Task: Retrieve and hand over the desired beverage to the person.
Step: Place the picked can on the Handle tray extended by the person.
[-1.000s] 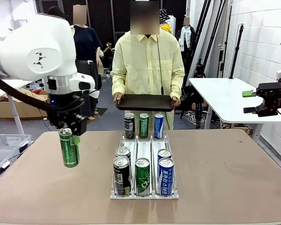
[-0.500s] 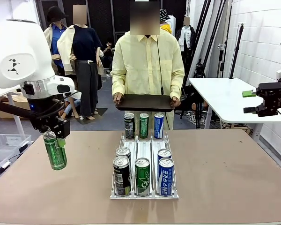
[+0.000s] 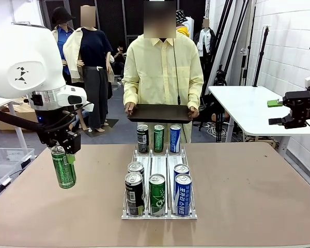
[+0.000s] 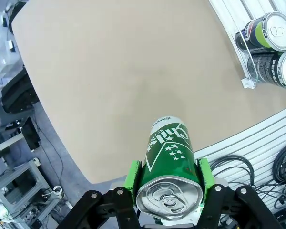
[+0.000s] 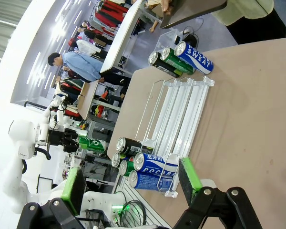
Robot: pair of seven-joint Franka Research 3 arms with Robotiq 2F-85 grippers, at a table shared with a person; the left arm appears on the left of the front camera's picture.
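Note:
My left gripper [image 3: 62,153] is shut on a green can [image 3: 64,169] and holds it in the air over the left part of the table, slightly tilted. In the left wrist view the green can [image 4: 168,155] sits between the green pads [image 4: 132,175], top toward the camera. The person [image 3: 163,67] stands at the far side holding a dark tray [image 3: 159,112] with both hands. My right gripper [image 3: 277,111] hangs open off the table's right side; in its own view the right gripper [image 5: 131,186] has nothing between its pads.
A clear wire rack [image 3: 159,213] in the table's middle holds black, green and blue cans in three lanes. Three more cans [image 3: 158,138] stand at its far end. A white table [image 3: 243,106] stands at the right, a plastic bin [image 3: 5,160] at the left.
The left arm has carried the green can to the left, away from the rack, then drifted slightly back right. The right arm and the person have not moved.

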